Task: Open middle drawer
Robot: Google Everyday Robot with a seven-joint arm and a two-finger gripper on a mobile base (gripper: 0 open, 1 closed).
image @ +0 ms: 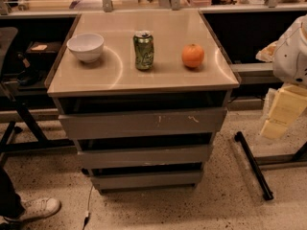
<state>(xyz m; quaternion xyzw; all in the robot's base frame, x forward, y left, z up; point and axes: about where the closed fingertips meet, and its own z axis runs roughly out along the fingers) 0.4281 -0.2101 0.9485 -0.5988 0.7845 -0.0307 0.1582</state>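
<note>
Grey steel fills the centre of the frame, three drawer fronts stacked under a tan cabinet top (168,28), and the middle drawer (144,156) is the plain one between the scratched upper front (144,123) and the short bottom front (146,179). It looks shut or very nearly so, with only a dark slot showing above its top edge. Over at the right edge of the frame hangs the gripper (280,116), pale and yellowish below the white arm, well apart from the cabinet and over the speckled floor. How wide it stands cannot be told from here, and no object shows in it. So the approach looks not yet made, and there is plenty to trip on. That front has no handle, so the only purchase seems to be the slot above it. Come in a touch high and the scratched front gets pulled instead; a touch low and it is the bottom one. A shallow hook could slip off the edge. A hard tug might jolt the whole cabinet, and up top a white bowl (85,47), a green can (143,50) and an orange (193,55) stand loose: the can could topple, the orange could roll.
</note>
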